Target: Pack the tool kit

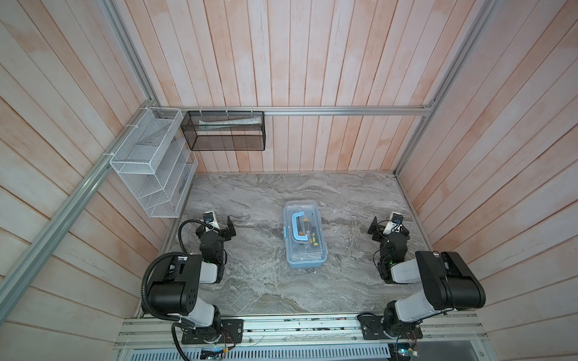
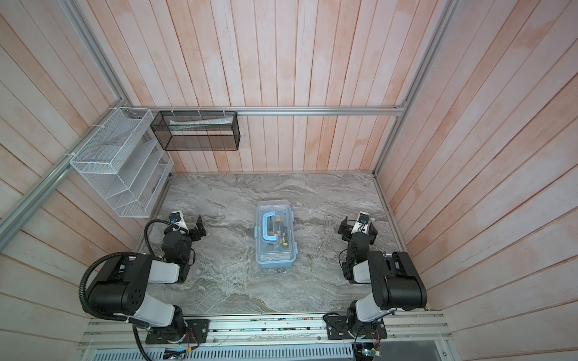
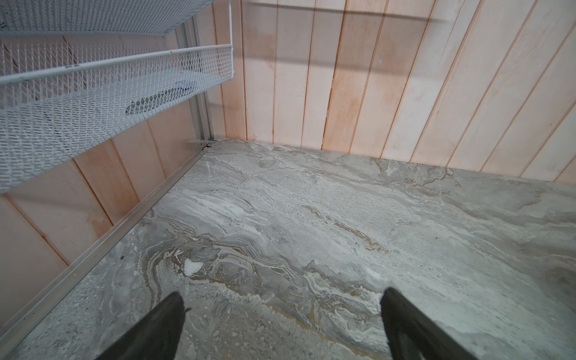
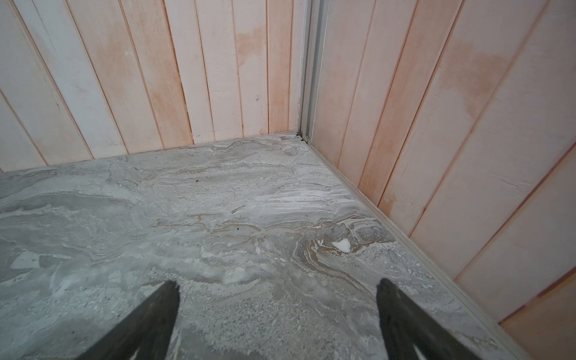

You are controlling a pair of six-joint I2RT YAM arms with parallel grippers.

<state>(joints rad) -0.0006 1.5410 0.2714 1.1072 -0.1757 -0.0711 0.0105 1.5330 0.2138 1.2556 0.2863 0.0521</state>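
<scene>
The tool box, clear lid shut over its tools, sits mid-table in both top views. The left gripper and right gripper flank it, well apart, jaws wide and empty. The wrist views show marble and plank walls, and the left one also a white mesh rack.

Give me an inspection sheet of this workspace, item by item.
Surface: marble-pattern table, bare around the box.
Job's things: tool box mid-table, clear lid down, tools visible inside.
Clutter: nothing seen.
Grippers: left gripper and right gripper open, empty, well apart from the box.
Cables: black hose loops at the table's left edge, away from the box.
Surroundings: white mesh rack, black mesh basket, plank walls.
</scene>
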